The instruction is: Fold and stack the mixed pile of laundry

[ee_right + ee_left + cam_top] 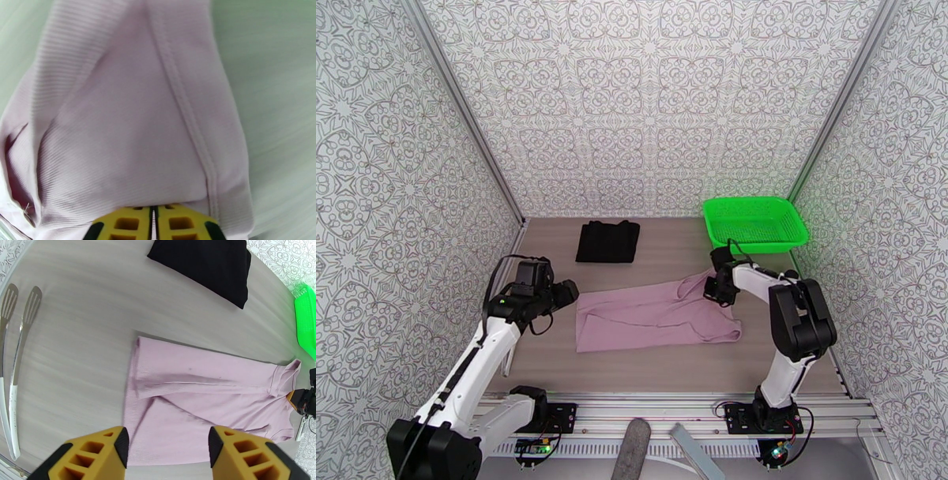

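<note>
The black garment (607, 241) lies folded into a compact, flat rectangle at the back of the surface (671, 237), left of centre, well apart from the other piece. The pink garment (656, 316) is a dusty mauve, finely ribbed shirt-like piece spread out lengthwise across the middle of the surface. Its left edge lies straight and flat, and one long layer is folded over the body along a diagonal crease. Its far right corner, with a stitched seam, is bunched and raised, pinched between the closed right fingers (126, 225).
</note>
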Available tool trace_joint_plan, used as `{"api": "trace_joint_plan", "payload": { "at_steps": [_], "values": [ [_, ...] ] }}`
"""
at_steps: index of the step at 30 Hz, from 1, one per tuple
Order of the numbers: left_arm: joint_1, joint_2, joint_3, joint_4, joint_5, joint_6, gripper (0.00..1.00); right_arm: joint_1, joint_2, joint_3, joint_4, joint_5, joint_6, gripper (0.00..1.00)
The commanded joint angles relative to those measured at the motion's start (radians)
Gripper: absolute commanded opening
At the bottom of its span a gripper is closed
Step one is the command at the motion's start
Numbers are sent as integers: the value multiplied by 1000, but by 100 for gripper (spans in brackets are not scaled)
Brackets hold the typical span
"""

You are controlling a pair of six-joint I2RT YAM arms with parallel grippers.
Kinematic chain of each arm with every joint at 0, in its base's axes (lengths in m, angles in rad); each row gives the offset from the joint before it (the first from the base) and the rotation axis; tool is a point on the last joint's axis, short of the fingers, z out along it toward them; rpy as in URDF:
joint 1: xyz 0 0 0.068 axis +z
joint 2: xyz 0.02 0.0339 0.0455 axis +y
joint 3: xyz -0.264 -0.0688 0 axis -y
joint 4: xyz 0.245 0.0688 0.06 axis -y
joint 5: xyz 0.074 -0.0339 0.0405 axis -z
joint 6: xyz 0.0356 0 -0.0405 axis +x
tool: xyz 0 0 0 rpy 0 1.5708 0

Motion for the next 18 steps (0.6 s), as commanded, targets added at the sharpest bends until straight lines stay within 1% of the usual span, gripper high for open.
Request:
{"api": "trace_joint_plan", "payload": {
  "at_steps": [1, 4, 7, 13, 16, 18],
  "values": [
    [7, 51, -28, 54, 55, -14, 59, -38, 44, 21, -39, 19, -49, 12],
    [-2, 116, -39, 100, 77, -21, 59, -60, 70, 44, -53, 40, -85, 11],
    [-29, 208, -32, 143, 79, -17, 59, -71, 82, 81, -72, 60, -127, 11],
    [-59, 457, 36, 216, 89, -7, 53, -74, 74, 142, -114, 86, -188, 13],
    [-67, 567, 92, 233, 74, 6, 51, -74, 51, 141, -115, 63, -203, 14],
    [-76, 631, 134, 229, 48, 22, 51, -74, 26, 128, -112, 31, -210, 18]
  ]
}}
